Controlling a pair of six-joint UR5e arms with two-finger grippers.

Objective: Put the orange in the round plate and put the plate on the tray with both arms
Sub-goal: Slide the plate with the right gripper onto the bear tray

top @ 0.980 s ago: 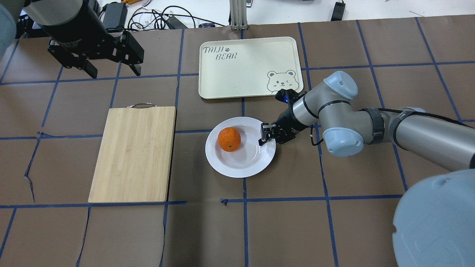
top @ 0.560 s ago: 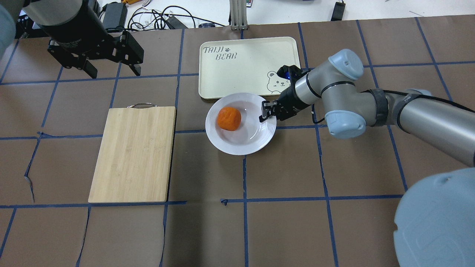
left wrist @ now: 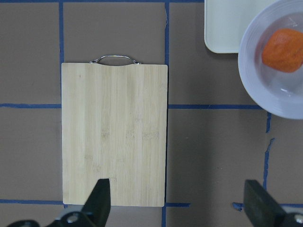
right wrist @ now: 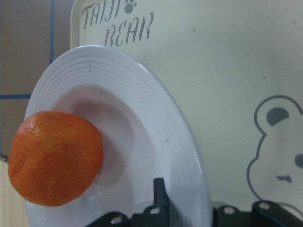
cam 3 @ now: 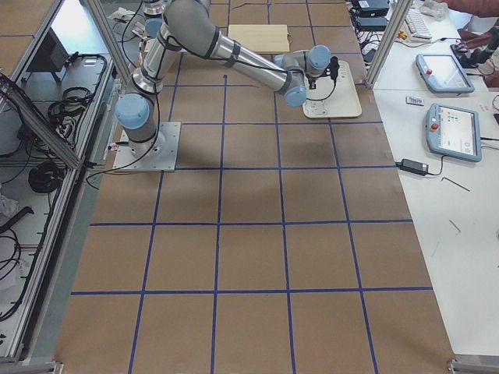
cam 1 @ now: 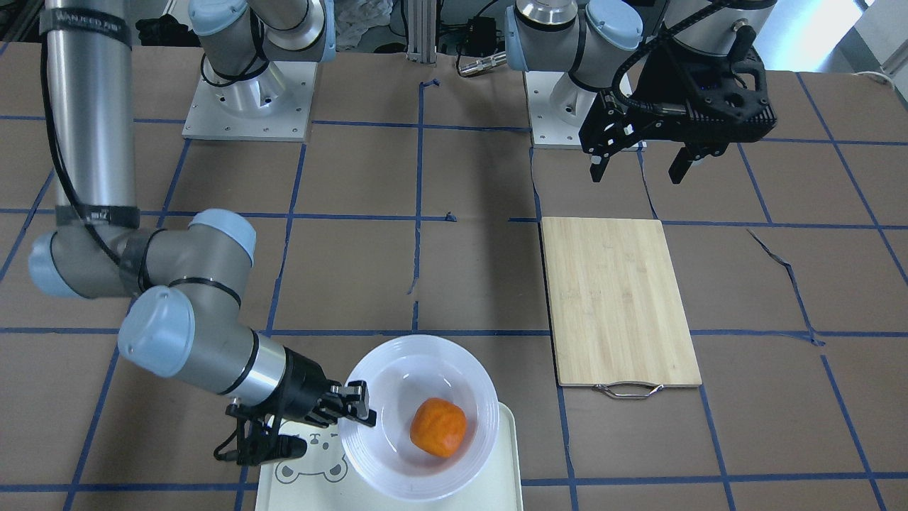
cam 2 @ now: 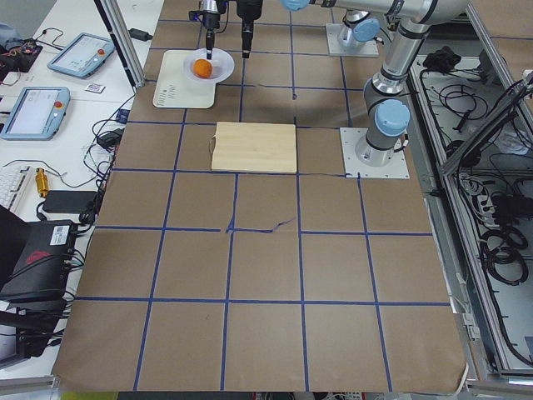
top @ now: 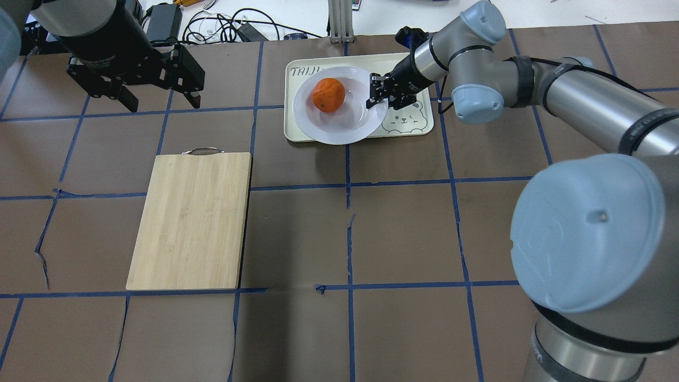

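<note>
Overhead exterior: my right arm holds the plate at the tray.
From overhead, I see my right gripper pinched onto the right rim of the round plate. The orange sits in the plate's well, and the plate is over the tray, overhanging its near edge. At far left the left gripper hangs spread wide and empty. Right wrist: one finger lies across the rim. Left wrist: spread fingers above the bamboo cutting board.

The round plate is glossy white with a ridged rim. The orange has dimpled skin. The tray is smooth matt cream. The cutting board is pale grained wood with a metal handle. Matt brown paper covers the tabletop.
</note>
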